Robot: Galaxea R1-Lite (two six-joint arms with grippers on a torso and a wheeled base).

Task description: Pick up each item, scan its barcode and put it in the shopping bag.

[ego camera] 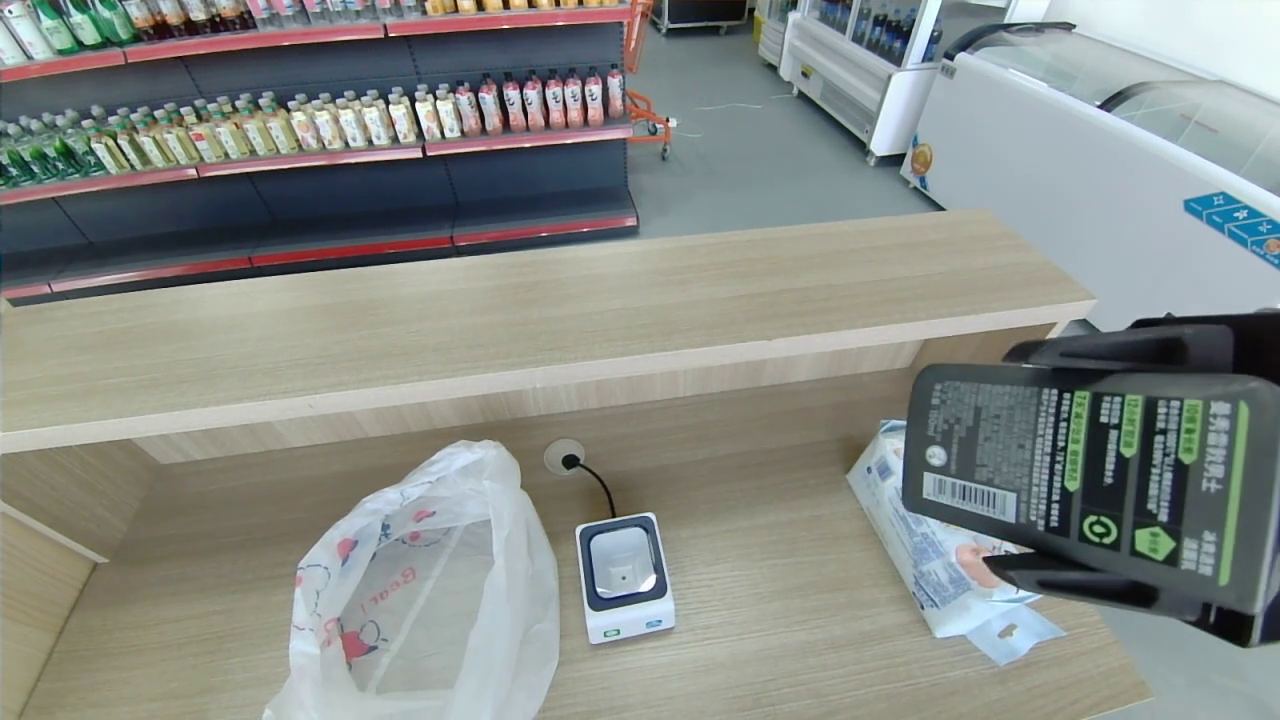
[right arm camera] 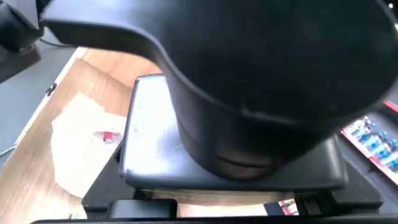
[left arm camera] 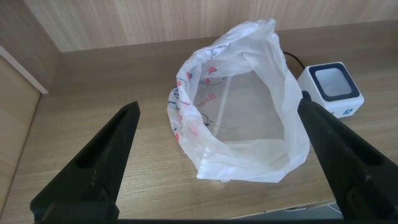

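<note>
My right gripper [ego camera: 1000,462] is closed on a dark pack [ego camera: 1100,480], one finger along its upper edge and one along its lower. The pack is held up in the air at about 3 o'clock from the scanner [ego camera: 623,575], well above the bench [ego camera: 780,620], with its barcode face turned toward my head camera.

My left gripper [left arm camera: 217,107] hangs spread wide with nothing between its fingers [left arm camera: 99,168], off to the near side of the shopping bag [left arm camera: 242,124].

On the bench, the white bag sits at 9 o'clock from the scanner, just beside it, mouth gaping upward. The scanner's black cable [ego camera: 598,485] runs off at 11 o'clock to a round port [ego camera: 564,456] in the bench. A white soft packet [ego camera: 925,565] lies at 3 o'clock from the scanner, partly under the held pack from my angle.

Beyond the raised ledge [ego camera: 500,320], at 11 o'clock, stand store shelves [ego camera: 320,150] lined with bottles. Chest freezers [ego camera: 1080,170] sit at 1 o'clock on a grey floor [ego camera: 760,160].
</note>
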